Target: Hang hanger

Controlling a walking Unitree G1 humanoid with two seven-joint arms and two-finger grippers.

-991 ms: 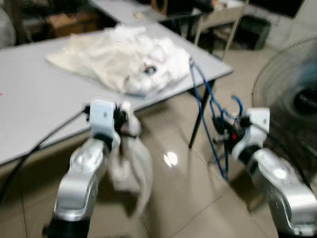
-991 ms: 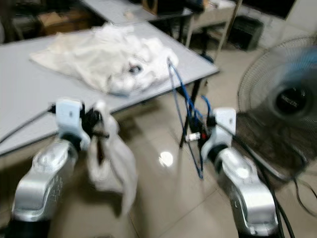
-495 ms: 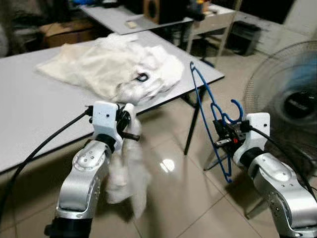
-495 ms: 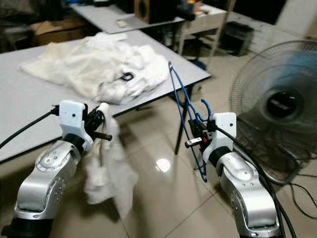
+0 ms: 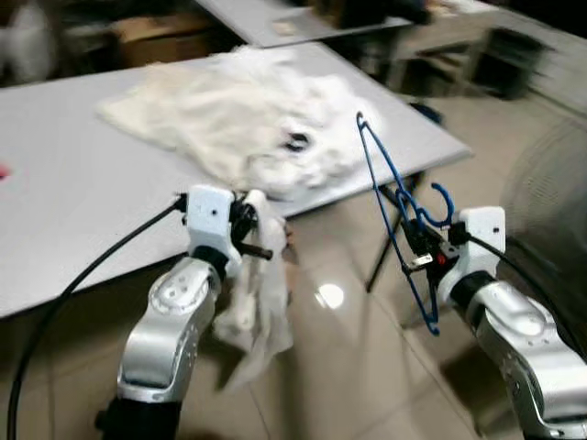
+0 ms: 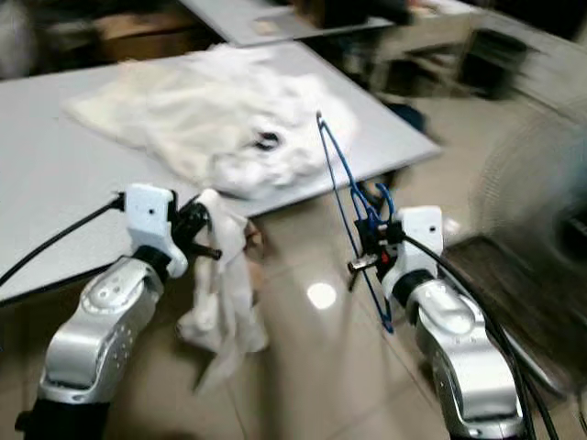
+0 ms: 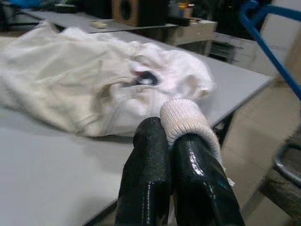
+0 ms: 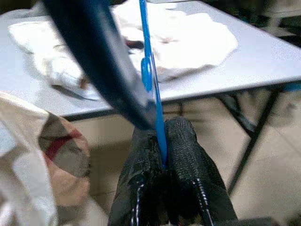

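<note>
Grey desk [image 5: 73, 220] stretches across the far side of the scene, with a tiled floor [image 5: 367, 367] shining below its near edge. On the desk lies a heap of white clothes [image 5: 248, 119], spread wide, with a small dark mark near its near edge. A second desk [image 5: 275, 18] stands behind it, blurred. At the far right edge of the head views a large round fan [image 6: 541, 229] shows as a smear.

Both silver arms reach forward over the floor, in front of the desk's near edge. The left tool [image 5: 255, 240] has its two black fingers [image 7: 146, 179] pressed together on a white garment [image 5: 252, 302], pinching it at a ribbed cuff; the rest of the cloth hangs down limp from the grip, close beside the left arm and off the desk. A black cable [image 5: 83, 275] trails from that wrist.

The right tool [image 5: 420, 258] is closed on a blue wire hanger [image 5: 390, 215], its fingers [image 8: 183, 146] clamped on the thin blue wire. The hanger stands nearly upright in the air, tilted a little, between the desk's corner and the right arm, its top reaching up in front of the desk edge.
</note>
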